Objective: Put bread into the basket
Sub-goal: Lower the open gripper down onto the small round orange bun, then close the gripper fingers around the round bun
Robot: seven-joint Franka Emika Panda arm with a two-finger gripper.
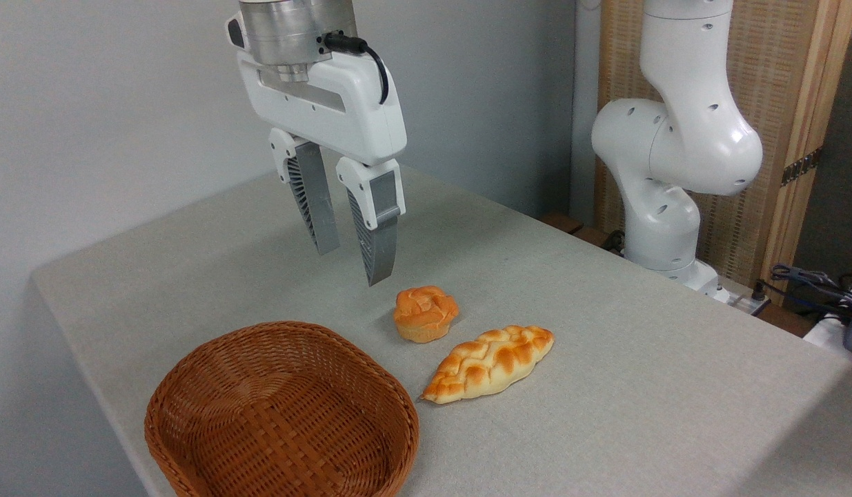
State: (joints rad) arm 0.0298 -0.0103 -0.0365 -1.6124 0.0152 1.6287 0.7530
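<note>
Watching for a wrong pick or a glancing grip on the bun

Your gripper [353,266] hangs above the table in the upper middle of the frame, its two ribbed fingers apart with the full gap between them and nothing held. The bread [426,314] sits on the grey table [639,359] just right of centre, below and slightly right of the fingertips, not yet under them. If you come straight down from here, I judge the right finger could land on the bun's rounded top or clip its edge and roll it away. The opening also looks tight for the bun's width, so centre it over the bun before descending. The braided loaf [491,362] lies just beside the bun, to the lower right; a finger could nudge it, or you could take it by mistake. The basket [191,386] is empty at lower left, near the table's front edge.

The bun is small, round, muffin-shaped, with an orange-golden knotted top and a paler base, sitting upright
</note>
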